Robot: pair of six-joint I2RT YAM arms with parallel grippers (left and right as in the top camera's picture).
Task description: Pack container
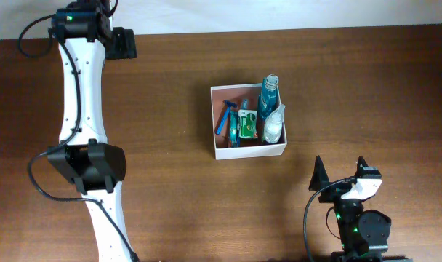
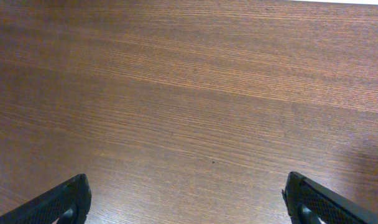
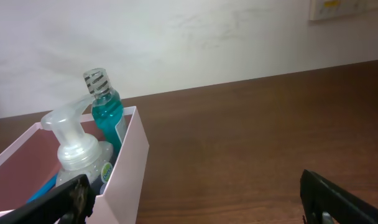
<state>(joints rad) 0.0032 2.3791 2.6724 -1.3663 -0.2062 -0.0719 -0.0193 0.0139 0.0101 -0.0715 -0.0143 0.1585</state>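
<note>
Container (image 1: 250,151) with open wood (image 1: 170,182) off every wall; left hand (image 2: 189,208) and right hand (image 1: 340,173) both spread (well apart from it)

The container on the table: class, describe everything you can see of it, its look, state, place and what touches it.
The container is a square, shallow, open-topped box with thin white walls, seemingly card, and a pinkish-brown floor. It sits flat on the brown wooden table, near the middle. Inside, a teal bottle and a clear pump bottle rest against one wall, with a green packet and a blue razor beside them; part of the floor shows bare. Nothing grips it.
</note>
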